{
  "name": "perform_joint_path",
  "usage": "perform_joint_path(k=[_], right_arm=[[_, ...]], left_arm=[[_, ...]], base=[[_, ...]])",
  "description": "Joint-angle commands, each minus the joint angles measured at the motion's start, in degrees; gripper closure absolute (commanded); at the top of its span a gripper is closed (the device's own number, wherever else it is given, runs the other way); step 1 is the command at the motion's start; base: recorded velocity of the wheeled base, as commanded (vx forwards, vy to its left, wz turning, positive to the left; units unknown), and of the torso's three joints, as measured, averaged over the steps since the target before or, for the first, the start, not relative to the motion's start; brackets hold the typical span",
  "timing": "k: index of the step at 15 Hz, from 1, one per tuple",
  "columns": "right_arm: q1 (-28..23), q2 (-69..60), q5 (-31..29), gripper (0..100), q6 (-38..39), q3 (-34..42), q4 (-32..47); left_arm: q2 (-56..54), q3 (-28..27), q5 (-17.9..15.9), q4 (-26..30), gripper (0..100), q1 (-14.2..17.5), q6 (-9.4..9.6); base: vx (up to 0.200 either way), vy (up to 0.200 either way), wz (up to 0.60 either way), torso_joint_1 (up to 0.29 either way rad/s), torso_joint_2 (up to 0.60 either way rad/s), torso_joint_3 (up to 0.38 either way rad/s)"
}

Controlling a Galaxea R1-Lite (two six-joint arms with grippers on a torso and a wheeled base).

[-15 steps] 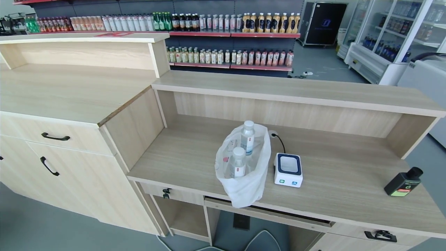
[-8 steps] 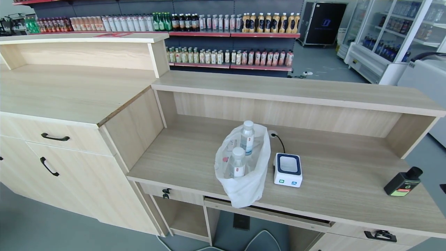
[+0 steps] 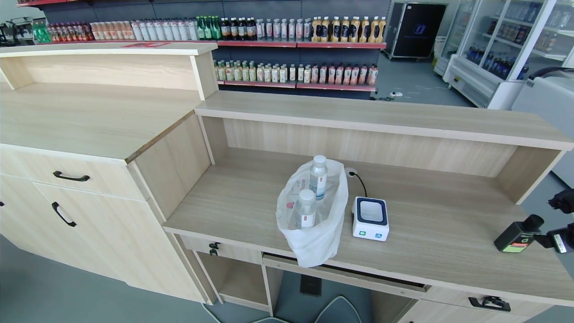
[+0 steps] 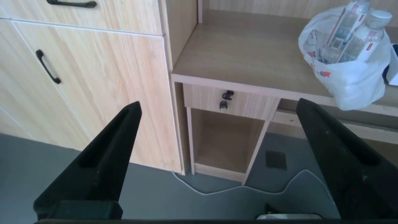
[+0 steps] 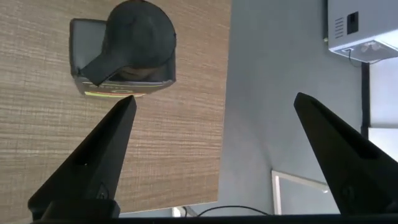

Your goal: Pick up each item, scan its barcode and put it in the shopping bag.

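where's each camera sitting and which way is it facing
Head view: on the head, facing forward and down at the counter with bag, scanner and bottle; right gripper beside the bottle.
Left wrist view: high before the counter, facing its front and the floor; open left gripper shows.
Right wrist view: facing down on the bottle at the counter's edge; the right gripper shows open.
Shared: bag, head and left wrist; bottle, head and right wrist.

Left gripper (image 4: 217, 104) is held high, fingers spread wide; right gripper (image 3: 550, 220) sits far out right, fingers likewise wide apart
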Motion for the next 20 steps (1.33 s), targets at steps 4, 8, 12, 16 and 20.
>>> perform_joint_path(k=[4,8,12,16,20], right_arm=[[2.4,2.2,0.4,0,0.1,-0.2,0.0],[3.9,3.8,2.9,0,0.3,-2.3,-0.3],[4.8,4.4,3.0,0,0.3,-3.1,-0.2],[5.3,5.6,3.0,0,0.4,-3.3,-0.2],[6.8,6.8,3.4,0,3.7,-4.2,-0.2]], left_arm=[[0.0,0.0,0.0,0.0,0,0.0,0.00],[0.0,0.0,0.0,0.0,0,0.0,0.00],[0.0,0.0,0.0,0.0,0,0.0,0.00],[0.0,0.0,0.0,0.0,0,0.0,0.00],[0.0,0.0,0.0,0.0,0,0.0,0.00]], base=[[0.000,0.000,0.00,0.000,0.00,0.000],[0.000,0.000,0.00,0.000,0.00,0.000],[0.000,0.000,0.00,0.000,0.00,0.000],[0.000,0.000,0.00,0.000,0.00,0.000],[0.000,0.000,0.00,0.000,0.00,0.000]])
